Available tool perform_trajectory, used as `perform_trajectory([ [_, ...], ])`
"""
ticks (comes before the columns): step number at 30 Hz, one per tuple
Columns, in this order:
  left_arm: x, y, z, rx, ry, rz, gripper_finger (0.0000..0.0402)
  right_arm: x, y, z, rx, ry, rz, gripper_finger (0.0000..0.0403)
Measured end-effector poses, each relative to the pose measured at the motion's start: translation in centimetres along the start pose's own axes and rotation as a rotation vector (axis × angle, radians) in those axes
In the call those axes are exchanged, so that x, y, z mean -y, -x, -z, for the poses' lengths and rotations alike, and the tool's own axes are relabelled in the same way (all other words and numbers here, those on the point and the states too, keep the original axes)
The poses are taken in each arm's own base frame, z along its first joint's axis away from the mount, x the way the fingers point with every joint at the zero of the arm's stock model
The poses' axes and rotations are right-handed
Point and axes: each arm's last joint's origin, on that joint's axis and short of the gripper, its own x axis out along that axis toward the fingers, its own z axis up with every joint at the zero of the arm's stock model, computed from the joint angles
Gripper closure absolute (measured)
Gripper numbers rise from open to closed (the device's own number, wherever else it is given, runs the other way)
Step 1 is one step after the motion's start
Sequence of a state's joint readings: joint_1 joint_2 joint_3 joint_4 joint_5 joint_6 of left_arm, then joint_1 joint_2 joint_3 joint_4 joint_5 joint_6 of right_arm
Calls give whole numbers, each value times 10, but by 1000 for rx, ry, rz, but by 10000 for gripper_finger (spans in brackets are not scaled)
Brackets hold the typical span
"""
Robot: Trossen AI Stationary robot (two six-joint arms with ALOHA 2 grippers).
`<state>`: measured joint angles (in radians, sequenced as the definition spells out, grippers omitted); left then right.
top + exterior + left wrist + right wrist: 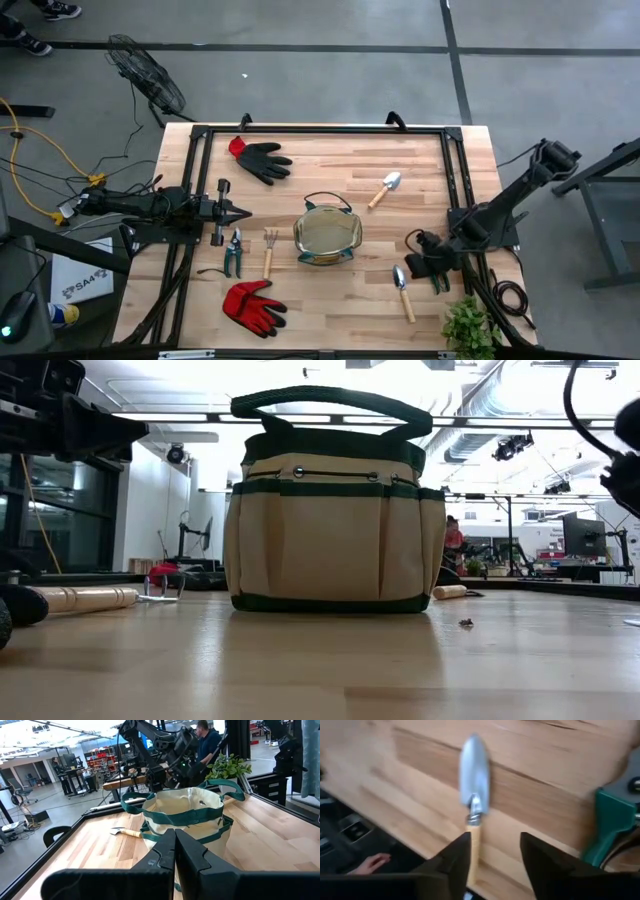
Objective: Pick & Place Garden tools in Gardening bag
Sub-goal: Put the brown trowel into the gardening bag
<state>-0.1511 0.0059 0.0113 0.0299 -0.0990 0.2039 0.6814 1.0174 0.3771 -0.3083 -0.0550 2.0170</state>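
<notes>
Right gripper [492,857] jaws parted, empty, over the trowel [474,795] handle, blade at twelve o'clock, pruner [610,827] at three o'clock, left jaws shut

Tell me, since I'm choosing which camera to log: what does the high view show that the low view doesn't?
Only the high view: the pruners and the plant. Only the low view: the bag's front pockets and the room beyond. Both: the gardening bag standing upright on the table, the fork, a trowel, and part of the gloves.
</notes>
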Motion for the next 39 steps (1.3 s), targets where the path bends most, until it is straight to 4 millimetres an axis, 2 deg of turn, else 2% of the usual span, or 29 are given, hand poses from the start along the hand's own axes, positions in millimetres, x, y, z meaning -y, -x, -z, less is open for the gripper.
perform_trajectory([
  [6, 0, 0, 0, -1, 0, 1, 402, -4, -15, 2, 12, -1, -3, 187],
  [13, 0, 0, 0, 0, 0, 1, 402, -3, -31, 0, 36, -4, 29, 186],
  [19, 0, 0, 0, 1, 0, 4, 402, -11, -40, 4, -25, 1, -37, 187],
  [34, 0, 0, 0, 1, 0, 4, 402, -20, -43, 11, -149, 11, -104, 187],
  [39, 0, 0, 0, 0, 0, 3, 402, -34, -39, 18, -162, 0, -126, 188],
])
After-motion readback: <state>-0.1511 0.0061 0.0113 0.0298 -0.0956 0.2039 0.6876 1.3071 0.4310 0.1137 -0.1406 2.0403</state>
